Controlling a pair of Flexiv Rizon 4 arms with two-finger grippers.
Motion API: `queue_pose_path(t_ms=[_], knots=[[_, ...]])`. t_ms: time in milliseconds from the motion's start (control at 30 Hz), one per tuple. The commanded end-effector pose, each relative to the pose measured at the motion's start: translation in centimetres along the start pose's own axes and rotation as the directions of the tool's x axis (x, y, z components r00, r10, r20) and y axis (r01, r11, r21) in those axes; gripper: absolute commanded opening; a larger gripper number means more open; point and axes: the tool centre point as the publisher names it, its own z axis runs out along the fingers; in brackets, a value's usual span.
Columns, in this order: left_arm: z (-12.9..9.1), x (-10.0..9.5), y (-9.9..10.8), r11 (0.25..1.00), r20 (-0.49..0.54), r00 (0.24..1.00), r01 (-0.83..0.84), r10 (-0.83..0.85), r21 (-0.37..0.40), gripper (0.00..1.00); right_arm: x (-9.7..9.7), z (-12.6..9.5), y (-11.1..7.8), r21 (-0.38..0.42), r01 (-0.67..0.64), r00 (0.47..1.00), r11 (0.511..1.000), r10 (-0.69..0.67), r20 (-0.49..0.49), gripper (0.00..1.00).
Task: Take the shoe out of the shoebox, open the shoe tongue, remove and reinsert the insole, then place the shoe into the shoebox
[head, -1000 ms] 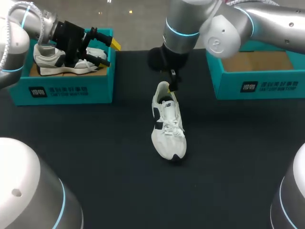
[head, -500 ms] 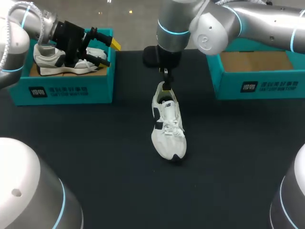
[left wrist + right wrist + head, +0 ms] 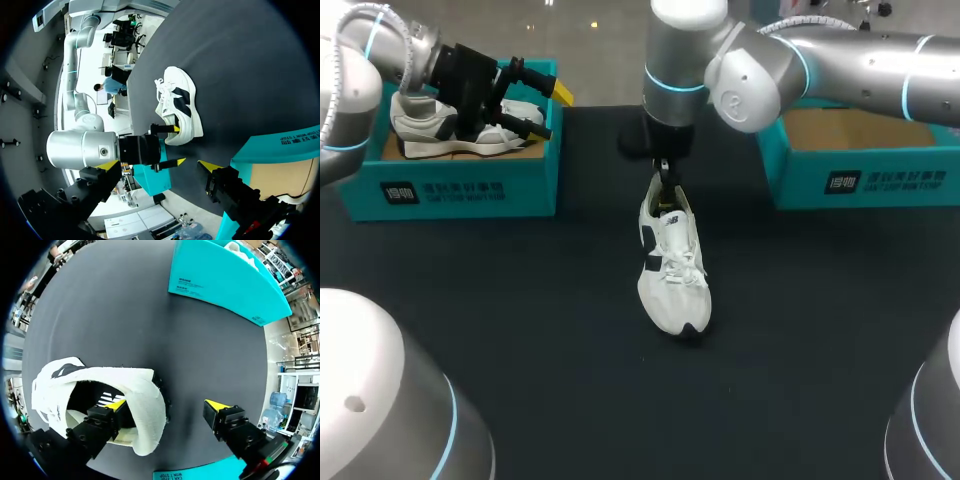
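Finding: the shoe lies on its sole at mid-table, heel toward the far edge. The right shoebox at the far right corner stands empty.

My right gripper is spread wide and grips nothing. One finger is inside the shoe mouth over the dark insole, the other hangs behind the heel collar.

My left gripper is likewise spread and empty, over the left shoebox.

Assessment: a grip on the heel collar to lift the shoe appears to be in hand. Recommendation: close gently on the heel collar, and lift the whole shoe straight so it does not tip.
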Motion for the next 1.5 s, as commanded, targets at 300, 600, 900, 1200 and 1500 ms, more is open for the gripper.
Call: queue_pose_path(t_ms=[300,600,900,1200,1500], knots=[[-0.1,0.0,0.0,1.000,-0.003,1.000,-0.001,0.001,0.001,1.00,0.4,1.3,0.0,0.022,-0.007,1.000,1.000,0.008,-0.029,0.32],[-0.1,0.0,0.0,1.000,-0.003,1.000,-0.001,0.001,0.001,1.00,0.9,1.1,0.0,0.032,-0.023,0.999,0.999,0.025,-0.033,0.00],[-0.1,0.0,0.0,1.000,-0.003,1.000,-0.001,0.001,0.001,1.00,0.6,-2.8,-0.3,0.041,-0.073,0.997,0.996,0.074,-0.032,0.00],[-0.1,0.0,0.0,1.000,-0.003,1.000,-0.001,0.001,0.001,1.00,-0.5,-9.9,-0.2,0.030,-0.065,0.997,0.997,0.066,-0.048,0.00],[-0.1,0.0,0.0,1.000,-0.003,1.000,-0.001,0.001,0.001,1.00,-1.9,-16.9,-0.7,0.027,-0.058,0.997,0.998,0.059,-0.052,0.00]])
